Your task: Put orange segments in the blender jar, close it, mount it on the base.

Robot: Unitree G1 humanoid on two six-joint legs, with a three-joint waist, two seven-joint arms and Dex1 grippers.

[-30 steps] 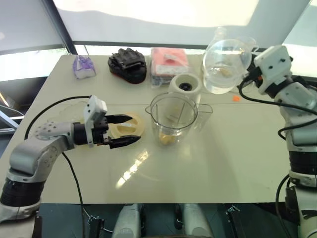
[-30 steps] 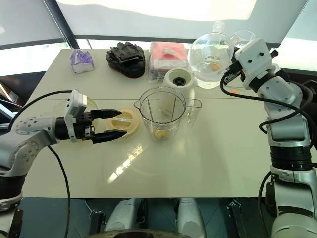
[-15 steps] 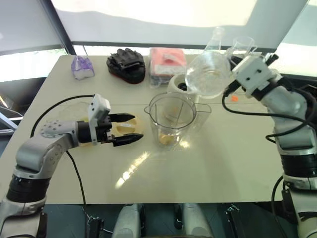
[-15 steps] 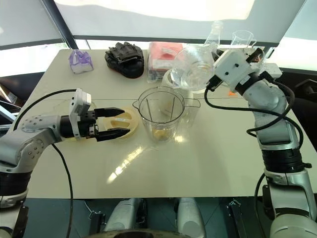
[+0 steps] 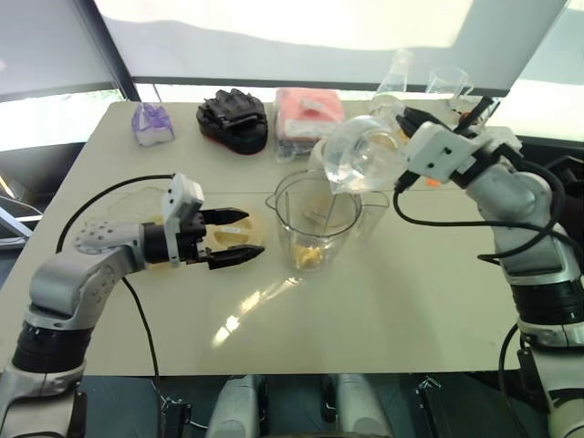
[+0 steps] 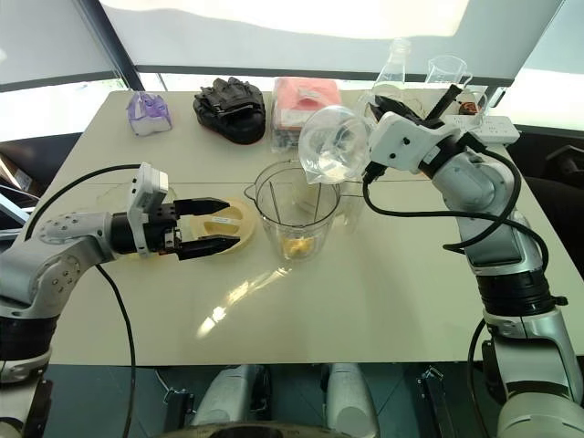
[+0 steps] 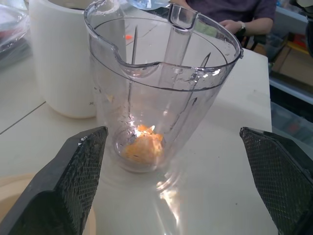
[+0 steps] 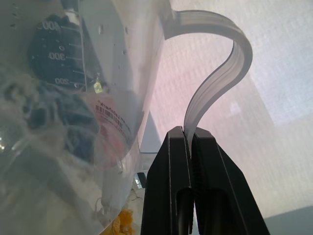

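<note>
Tipped measuring cup (image 6: pixel 333 146) over the blender jar (image 5: pixel 315 214)
Thin handle (image 8: pixel 215 88) pinched in the right gripper (image 8: pixel 188 134); a swivel could spill past the jar, mid-table, orange segments (image 7: pixel 142 144) inside; left gripper's (image 5: pixel 241 237) fingers apart, just left

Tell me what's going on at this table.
The right tool pinches the handle of a clear measuring jug, holding it tipped over the open blender jar, which has orange pieces at its bottom. The left tool is open above the beige lid, beside the jar. The white base stands behind the jar.
</note>
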